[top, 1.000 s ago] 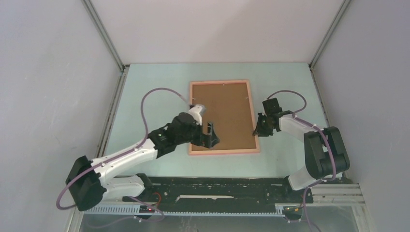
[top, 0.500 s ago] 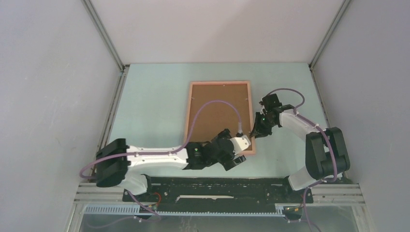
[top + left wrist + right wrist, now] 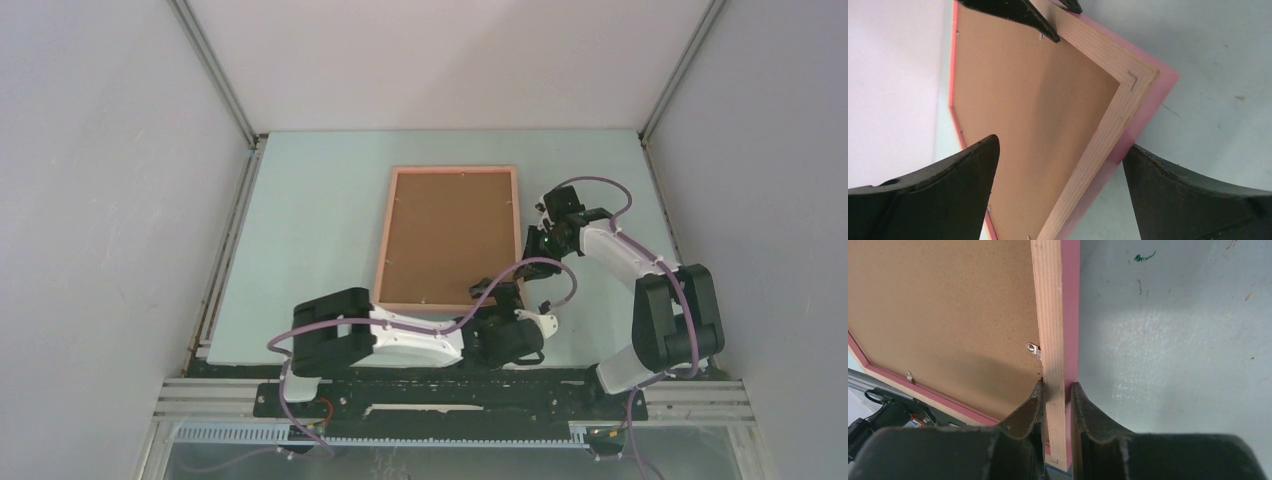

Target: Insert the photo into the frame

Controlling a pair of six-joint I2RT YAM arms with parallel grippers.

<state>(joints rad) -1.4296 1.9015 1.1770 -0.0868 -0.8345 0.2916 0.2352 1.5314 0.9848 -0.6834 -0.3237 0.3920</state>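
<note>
We see the right gripper [image 3: 1055, 390] pinching the frame [image 3: 1050, 315] at 3 o'clock — the left gripper [image 3: 1060, 147] gapes wide by its 5 o'clock corner.

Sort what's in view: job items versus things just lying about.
Job:
- frame, face down, its near side lifted off the table
- brown backing board seated in it
- right gripper, clamped on the frame's right rail
- left gripper, open by the near right corner
- photo: not visible

Only surroundings:
- table
- enclosure walls
</note>
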